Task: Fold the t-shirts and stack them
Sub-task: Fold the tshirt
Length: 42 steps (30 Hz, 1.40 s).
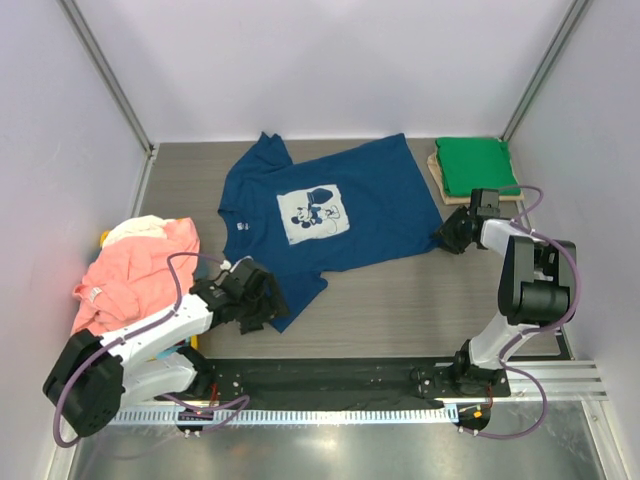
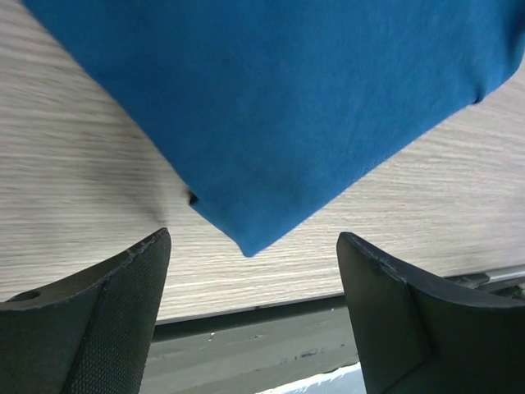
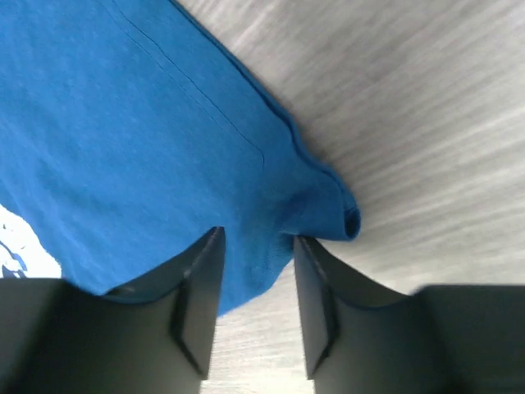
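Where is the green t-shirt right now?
Top view: the green t-shirt lies folded at the far right corner of the table, on a folded tan cloth, just beyond the right gripper.

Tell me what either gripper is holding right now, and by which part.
Left gripper is open, holding nothing. Right gripper straddles a hem corner of the navy t-shirt, jaws narrowed; whether it clamps the cloth cannot be told.

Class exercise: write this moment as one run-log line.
navy t-shirt: spread out, print up | left gripper: open at near corner | right gripper: straddling right corner, grip unclear | green t-shirt: folded on tan cloth
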Each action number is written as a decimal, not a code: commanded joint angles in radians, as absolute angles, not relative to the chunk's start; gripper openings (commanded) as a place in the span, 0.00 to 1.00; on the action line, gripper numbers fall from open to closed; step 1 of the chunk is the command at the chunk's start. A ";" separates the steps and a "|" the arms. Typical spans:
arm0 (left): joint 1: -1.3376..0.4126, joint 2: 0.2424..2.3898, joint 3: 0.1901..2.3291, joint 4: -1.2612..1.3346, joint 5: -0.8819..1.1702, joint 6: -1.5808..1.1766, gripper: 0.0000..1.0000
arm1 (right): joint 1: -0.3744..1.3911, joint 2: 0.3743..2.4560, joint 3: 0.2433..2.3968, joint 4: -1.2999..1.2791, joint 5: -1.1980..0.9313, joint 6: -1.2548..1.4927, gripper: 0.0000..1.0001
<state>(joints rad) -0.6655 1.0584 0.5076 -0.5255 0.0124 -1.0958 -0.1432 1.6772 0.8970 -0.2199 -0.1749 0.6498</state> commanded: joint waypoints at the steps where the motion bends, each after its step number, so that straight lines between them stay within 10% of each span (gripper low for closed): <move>1: -0.712 1.086 0.502 -0.468 -0.024 -1.160 0.81 | -0.141 1.732 0.884 -0.203 -0.170 0.644 0.43; 9: -0.790 1.170 0.535 -0.434 -0.063 -1.193 0.64 | -0.144 1.736 0.882 -0.195 -0.195 0.638 0.16; 19: -0.790 1.259 0.627 -0.431 -0.136 -1.128 0.00 | -0.144 1.680 0.848 -0.216 -0.207 0.643 0.01; 42: -0.788 0.727 0.885 -1.026 -0.345 -1.075 0.00 | -0.144 1.081 0.609 -0.509 -0.192 0.707 0.01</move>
